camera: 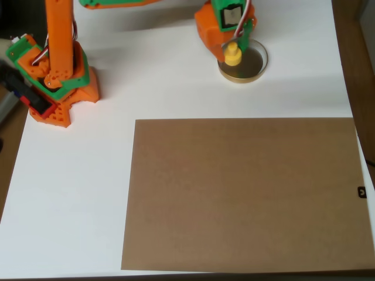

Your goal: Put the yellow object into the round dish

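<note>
White table (88, 175), seen from overhead, spanning nearly the whole frame; darker wood-toned floor or furniture visible past its right and lower-left edges.

Brown rectangular mat (243, 196) flat on the table, covering the lower right portion, slightly skewed, its top edge well below the dish. Bare surface, nothing on it.

Orange and green arm base (55, 82) at the upper left of the table, with red and black parts at its lower left side and wires along the upright orange column. Upper arm segment running across the top edge toward the right.

Orange gripper body with green housing and a white-labelled motor at top centre-right, wires looping down its right side. Gripper (233, 51) pointing downward in the picture, tip positioned over the left part of the dish.

Round dish (258, 69) on the white table at upper right, pale gold rim, dark brownish inside, partly covered at its upper left by the gripper. Well apart from the mat and from the arm base.

Yellow object (233, 56) at the gripper tip, over the left inner edge of the dish: wider round part with a narrower part attached. Fingers (244, 40) closed narrowly around it, green finger visible at its upper right. Contact between the yellow object and the dish floor: cannot be told from this angle.

Small black tag (361, 192) at the right edge of the mat.
</note>
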### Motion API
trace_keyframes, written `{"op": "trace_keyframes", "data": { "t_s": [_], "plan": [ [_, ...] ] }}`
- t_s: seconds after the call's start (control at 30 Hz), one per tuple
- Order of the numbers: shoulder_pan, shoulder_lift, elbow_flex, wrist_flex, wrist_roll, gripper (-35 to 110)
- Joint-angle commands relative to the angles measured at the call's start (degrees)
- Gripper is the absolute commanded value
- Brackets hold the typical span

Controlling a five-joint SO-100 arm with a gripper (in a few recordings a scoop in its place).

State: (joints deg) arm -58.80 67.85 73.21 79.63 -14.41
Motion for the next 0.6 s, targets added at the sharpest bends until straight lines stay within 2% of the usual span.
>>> {"op": "trace_keyframes", "data": {
  "t_s": [0.0, 0.23, 0.57],
  "plan": [
    [-1.0, -0.4, -9.3, 3.0, -0.4, -1],
    [-2.0, -7.0, -20.0, 7.1, 1.4, -1],
    [-1.8, -9.3, -20.8, 7.9, 2.2, 2]
  ]
}}
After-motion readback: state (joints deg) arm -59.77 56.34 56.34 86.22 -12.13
